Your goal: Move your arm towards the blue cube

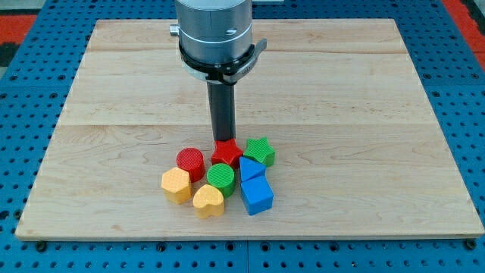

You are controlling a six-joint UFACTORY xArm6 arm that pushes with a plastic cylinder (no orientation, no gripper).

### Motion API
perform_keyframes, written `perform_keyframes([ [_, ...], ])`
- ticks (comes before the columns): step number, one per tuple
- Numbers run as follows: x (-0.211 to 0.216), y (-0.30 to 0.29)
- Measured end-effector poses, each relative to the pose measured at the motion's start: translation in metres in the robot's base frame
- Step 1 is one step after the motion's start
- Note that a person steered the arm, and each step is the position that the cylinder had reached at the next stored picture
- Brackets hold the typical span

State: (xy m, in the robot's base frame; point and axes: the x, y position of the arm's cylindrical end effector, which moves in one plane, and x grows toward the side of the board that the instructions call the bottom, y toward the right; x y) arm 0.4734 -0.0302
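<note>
My tip point(223, 140) sits at the end of a dark rod point(222, 110), just at the top edge of the red star block point(226, 152), and looks like it touches it. There is no pincer on this arm, so nothing is held. All the blocks huddle together near the bottom middle of the wooden worktop point(364, 121). The blue cube point(257, 195) is at the bottom right of the huddle, below my tip and a little to the view's right. A blue triangle block point(251, 167) lies just above the cube. A green star block point(260, 151) is right of the red star. A red cylinder point(190, 162), a green cylinder point(221, 179), a yellow hexagon-like block point(176, 185) and a yellow heart block point(208, 200) fill the left side.
</note>
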Motion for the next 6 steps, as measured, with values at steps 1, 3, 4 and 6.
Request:
perform_keyframes([
  [1,0.000,0.000],
  [3,-0.018,0.017],
  [4,-0.050,0.075],
  [6,0.036,0.142],
])
